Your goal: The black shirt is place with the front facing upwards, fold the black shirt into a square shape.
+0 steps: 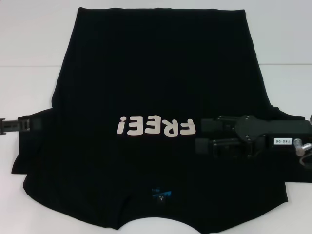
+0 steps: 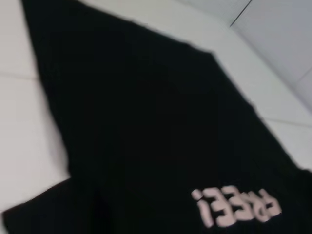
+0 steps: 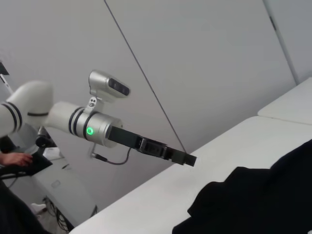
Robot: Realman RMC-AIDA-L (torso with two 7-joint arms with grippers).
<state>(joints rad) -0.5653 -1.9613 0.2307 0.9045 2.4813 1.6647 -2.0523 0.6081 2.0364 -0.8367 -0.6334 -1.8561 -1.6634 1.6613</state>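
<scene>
The black shirt (image 1: 156,87) lies spread flat on the white table, front up. Its white "FREE!" print (image 1: 155,126) reads upside down and the blue neck label (image 1: 161,193) is at the near edge. My right gripper (image 1: 207,135) reaches in from the right over the shirt, just right of the print. It is open, and its two fingers (image 1: 217,124) point left with a gap between them. My left gripper (image 1: 29,125) is at the shirt's left sleeve edge; from the right wrist it shows as a thin bar (image 3: 178,156) above the table. The left wrist view shows the shirt (image 2: 156,136) from above.
The white table (image 1: 29,44) shows bare on both sides of the shirt and beyond its hem. A seam in the tabletop (image 1: 24,64) runs across at the left. Grey wall panels (image 3: 195,58) stand behind the table. Cloth lies flat near my right wrist (image 3: 253,195).
</scene>
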